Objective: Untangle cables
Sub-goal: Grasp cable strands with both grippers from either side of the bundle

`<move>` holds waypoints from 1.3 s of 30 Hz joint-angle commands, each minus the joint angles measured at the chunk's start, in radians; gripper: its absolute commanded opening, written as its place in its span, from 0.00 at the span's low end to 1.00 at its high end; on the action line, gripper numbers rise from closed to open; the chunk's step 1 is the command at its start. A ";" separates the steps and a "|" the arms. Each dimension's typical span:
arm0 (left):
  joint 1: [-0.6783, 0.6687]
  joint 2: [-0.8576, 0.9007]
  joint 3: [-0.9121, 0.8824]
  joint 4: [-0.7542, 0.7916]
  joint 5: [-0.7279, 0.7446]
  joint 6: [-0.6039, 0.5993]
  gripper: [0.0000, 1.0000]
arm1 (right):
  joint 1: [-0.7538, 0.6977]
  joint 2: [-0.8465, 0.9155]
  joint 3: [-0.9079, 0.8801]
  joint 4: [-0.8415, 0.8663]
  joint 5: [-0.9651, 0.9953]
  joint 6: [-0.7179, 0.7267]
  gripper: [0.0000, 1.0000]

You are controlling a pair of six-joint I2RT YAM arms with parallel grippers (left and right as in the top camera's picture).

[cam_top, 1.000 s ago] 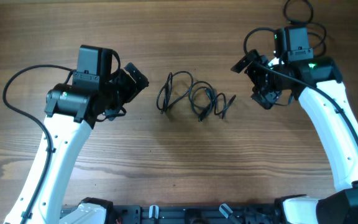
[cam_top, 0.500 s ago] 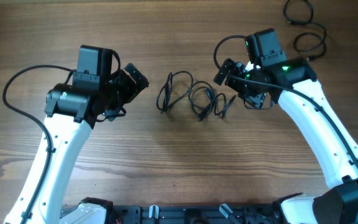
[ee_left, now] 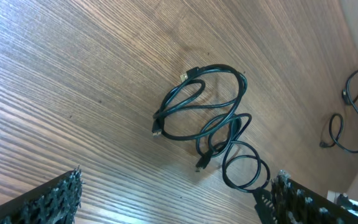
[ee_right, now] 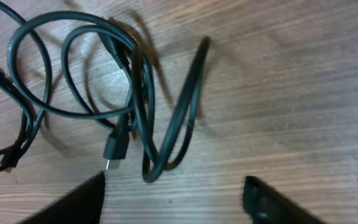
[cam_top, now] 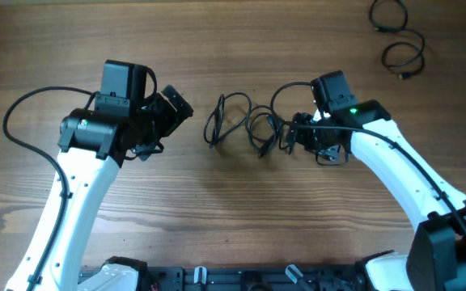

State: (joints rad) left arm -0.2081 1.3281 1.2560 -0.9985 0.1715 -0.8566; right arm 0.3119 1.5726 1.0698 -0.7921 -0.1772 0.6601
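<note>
Overhead: the cables (cam_top: 249,125) lie tangled between both grippers, well ahead of the released left gripper (cam_top: 167,121) and right at the right gripper (cam_top: 299,136).

Left wrist: fingers (ee_left: 48,199) spread wide, cables ahead.

Right wrist: fingers (ee_right: 73,202) apart, one loop between them, ungrasped.

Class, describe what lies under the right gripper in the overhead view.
The right end of the tangled cables runs under the right gripper, hidden overhead. The right wrist view shows a cable loop on the wooden table between the jaws.
</note>
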 commanded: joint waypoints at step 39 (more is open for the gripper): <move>-0.004 0.002 0.006 0.000 0.410 0.119 1.00 | 0.003 -0.400 -0.022 0.262 -0.470 0.214 0.04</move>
State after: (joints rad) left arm -0.2081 1.3281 1.2560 -0.9989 0.4232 -0.7628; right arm 0.3119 1.1801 1.0229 -0.5571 -0.5312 0.8173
